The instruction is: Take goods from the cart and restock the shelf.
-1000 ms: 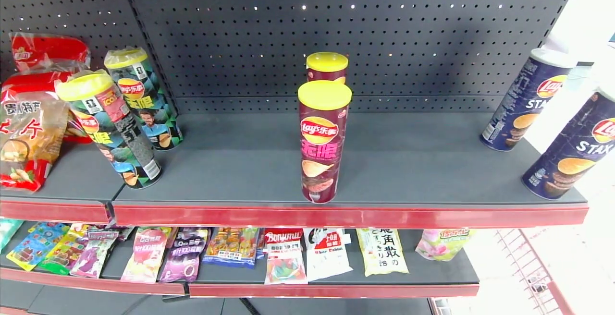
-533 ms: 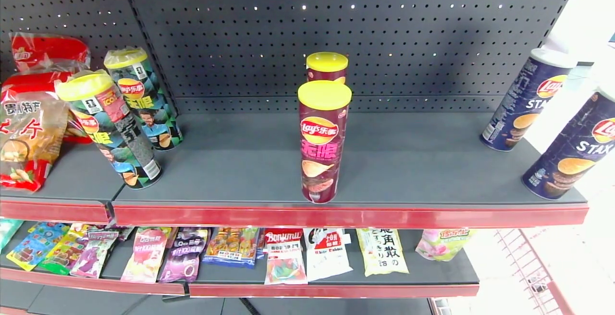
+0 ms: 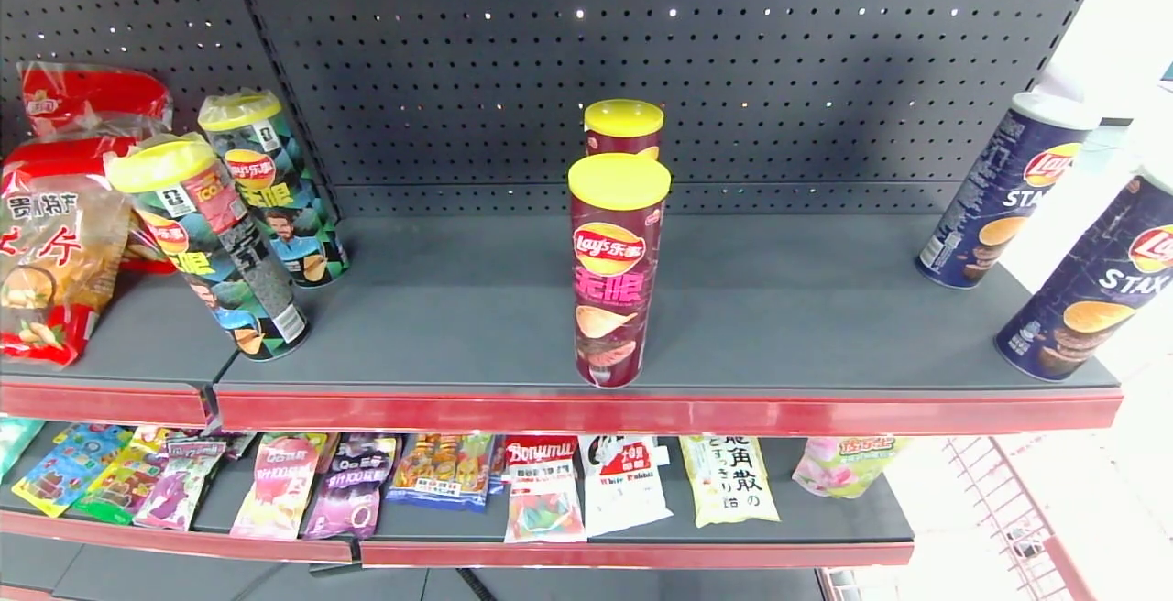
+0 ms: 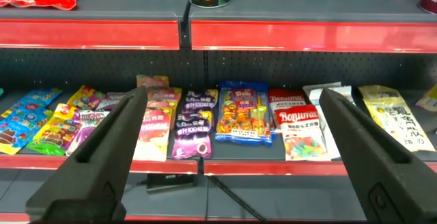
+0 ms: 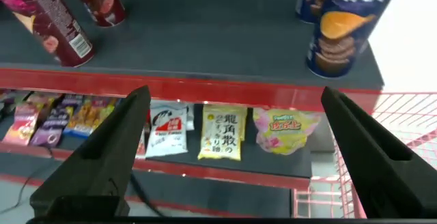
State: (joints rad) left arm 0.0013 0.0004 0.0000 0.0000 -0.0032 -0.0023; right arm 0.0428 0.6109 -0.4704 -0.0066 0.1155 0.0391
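Dark shelf (image 3: pixel 476 308), yellow-lidded maroon chip can (image 3: pixel 616 280) upright, left end effector (image 4: pixel 233 95) and right end effector (image 5: pixel 235 93) released.

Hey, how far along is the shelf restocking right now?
Looks done: two maroon cans stand one behind the other mid-shelf, between teal cans and blue cans. In hand: nothing; the left gripper and right gripper are both open and empty. Left: wide bare stretches of the top shelf on either side of the maroon cans, probably to be filled.
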